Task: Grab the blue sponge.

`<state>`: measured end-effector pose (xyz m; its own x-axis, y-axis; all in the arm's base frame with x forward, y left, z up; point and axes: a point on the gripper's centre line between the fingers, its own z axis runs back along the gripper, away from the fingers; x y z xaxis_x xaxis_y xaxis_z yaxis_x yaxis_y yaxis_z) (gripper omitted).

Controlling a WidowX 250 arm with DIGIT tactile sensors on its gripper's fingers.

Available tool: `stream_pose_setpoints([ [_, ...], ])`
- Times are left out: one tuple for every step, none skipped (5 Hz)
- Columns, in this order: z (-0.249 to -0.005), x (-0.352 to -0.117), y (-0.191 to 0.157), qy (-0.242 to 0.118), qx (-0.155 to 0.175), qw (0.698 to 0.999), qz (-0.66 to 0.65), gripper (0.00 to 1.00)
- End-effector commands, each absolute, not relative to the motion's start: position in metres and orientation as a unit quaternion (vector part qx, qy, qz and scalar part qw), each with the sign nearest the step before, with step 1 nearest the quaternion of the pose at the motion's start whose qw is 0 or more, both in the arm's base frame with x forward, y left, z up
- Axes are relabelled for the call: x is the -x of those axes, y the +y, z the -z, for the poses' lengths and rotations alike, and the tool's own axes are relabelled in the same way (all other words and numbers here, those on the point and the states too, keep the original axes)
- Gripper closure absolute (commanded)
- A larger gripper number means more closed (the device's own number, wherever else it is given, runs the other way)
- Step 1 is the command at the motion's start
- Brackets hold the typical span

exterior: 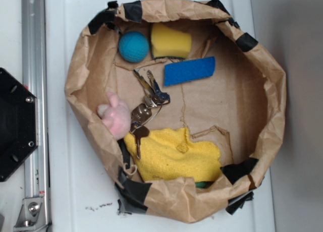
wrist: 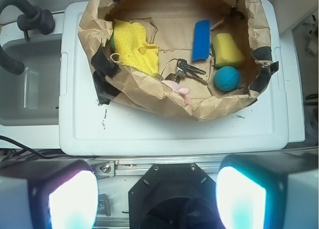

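Observation:
The blue sponge (exterior: 190,71) lies flat on the floor of a brown paper bag (exterior: 81,60), just below the yellow sponge block (exterior: 171,41). In the wrist view the blue sponge (wrist: 201,40) sits far ahead, left of the yellow sponge block (wrist: 228,50). My gripper (wrist: 157,196) is open, its two glowing fingertips (wrist: 72,201) wide apart at the bottom of the wrist view, above the black robot base. It hangs well short of the bag with nothing between the fingers. The exterior view does not show the gripper.
Inside the bag lie a teal ball (exterior: 133,46), a bunch of keys (exterior: 150,98), a pink plush toy (exterior: 116,116) and a yellow cloth (exterior: 176,154). The bag rests on a white lid (wrist: 169,134). A metal rail (exterior: 35,91) and black robot base (exterior: 12,126) stand left.

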<state>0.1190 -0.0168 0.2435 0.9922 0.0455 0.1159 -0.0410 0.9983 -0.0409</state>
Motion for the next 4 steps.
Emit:
stream_pose_setpoints([
  [-0.244,-0.119,-0.017,-0.058,0.019,0.998,-0.022,0.00],
  [-0.208,-0.169,0.009,-0.119,-0.034,0.992,-0.039,0.00],
  [-0.182,-0.211,0.022,-0.141,-0.031,0.989,-0.020,0.00],
  [-0.145,-0.249,0.028,-0.129,-0.024,0.991,0.004,0.00],
])
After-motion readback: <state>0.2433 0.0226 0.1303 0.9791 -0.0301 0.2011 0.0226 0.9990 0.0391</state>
